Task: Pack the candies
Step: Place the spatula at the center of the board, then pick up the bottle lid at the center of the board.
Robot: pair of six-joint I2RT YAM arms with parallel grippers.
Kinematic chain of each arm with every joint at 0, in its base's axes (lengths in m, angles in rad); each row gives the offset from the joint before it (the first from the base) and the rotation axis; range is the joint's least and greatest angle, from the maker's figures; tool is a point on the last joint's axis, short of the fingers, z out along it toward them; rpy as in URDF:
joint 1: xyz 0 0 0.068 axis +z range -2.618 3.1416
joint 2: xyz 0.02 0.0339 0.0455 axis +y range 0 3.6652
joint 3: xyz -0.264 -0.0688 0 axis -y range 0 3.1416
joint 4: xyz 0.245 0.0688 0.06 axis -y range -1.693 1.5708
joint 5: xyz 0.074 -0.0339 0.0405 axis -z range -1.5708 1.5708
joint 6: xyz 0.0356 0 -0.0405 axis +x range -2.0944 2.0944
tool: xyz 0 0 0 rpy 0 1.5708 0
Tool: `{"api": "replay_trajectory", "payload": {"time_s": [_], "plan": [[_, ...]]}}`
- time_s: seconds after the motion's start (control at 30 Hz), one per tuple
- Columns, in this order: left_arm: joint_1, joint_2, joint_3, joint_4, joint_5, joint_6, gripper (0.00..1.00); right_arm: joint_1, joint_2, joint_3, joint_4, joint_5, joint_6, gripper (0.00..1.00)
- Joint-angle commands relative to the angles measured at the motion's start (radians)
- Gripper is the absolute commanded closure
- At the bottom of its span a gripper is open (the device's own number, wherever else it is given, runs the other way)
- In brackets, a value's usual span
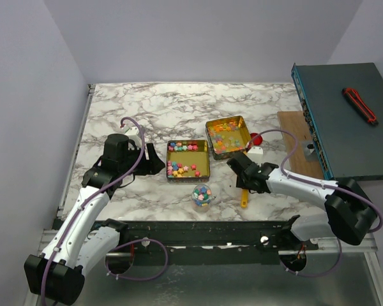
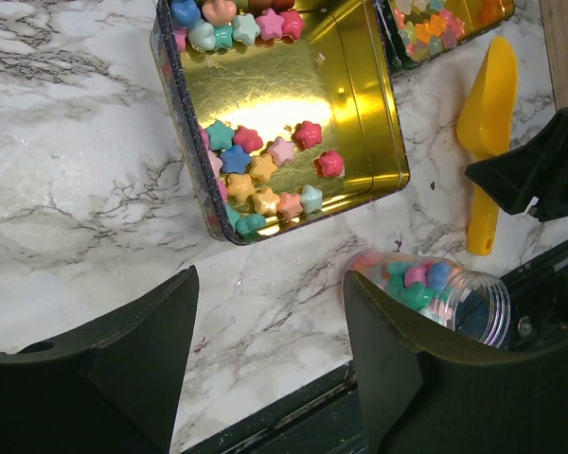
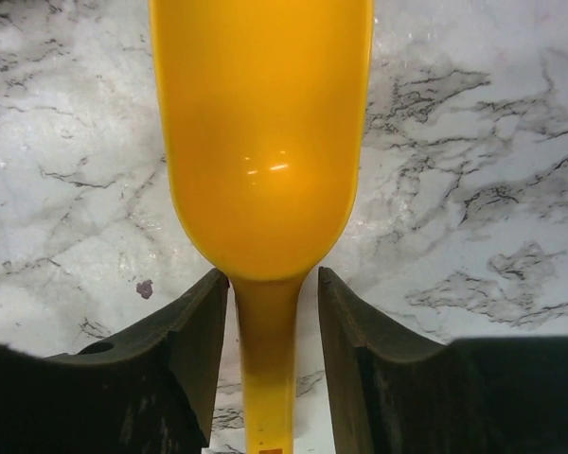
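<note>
Left tool [image 2: 270, 284]: spread, nothing between its fingers. The candies [image 2: 265, 175] lie just beyond it in a gold tin [image 2: 360, 104]. They are opaque little stars in pink, blue, green and yellow, clustered at the tin's two ends. More candies sit in a clear jar [image 2: 435, 288] on the counter [image 2: 76, 142], beside this tool's right finger. We note glossier orange and red ones in a second tin [image 1: 228, 136].

Right tool [image 3: 273, 284]: jaws apart, straddling the handle of the yellow scoop [image 3: 262, 142], not pinching it.
</note>
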Motion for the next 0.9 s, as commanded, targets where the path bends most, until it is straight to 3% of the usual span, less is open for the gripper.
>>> {"api": "replay_trajectory", "payload": {"time_s": [0.0,0.43,0.87], "plan": [[-0.007,-0.013,0.009,-0.006,-0.015,0.012,0.35,-0.008,-0.001,0.063,-0.065,0.061,-0.012,0.52],[-0.006,-0.008,0.011,-0.006,-0.005,0.012,0.35,-0.045,-0.058,0.236,-0.176,0.062,-0.142,0.48],[-0.006,-0.022,0.012,-0.006,-0.003,0.012,0.35,-0.252,0.007,0.425,-0.138,0.104,-0.280,0.48]]}}
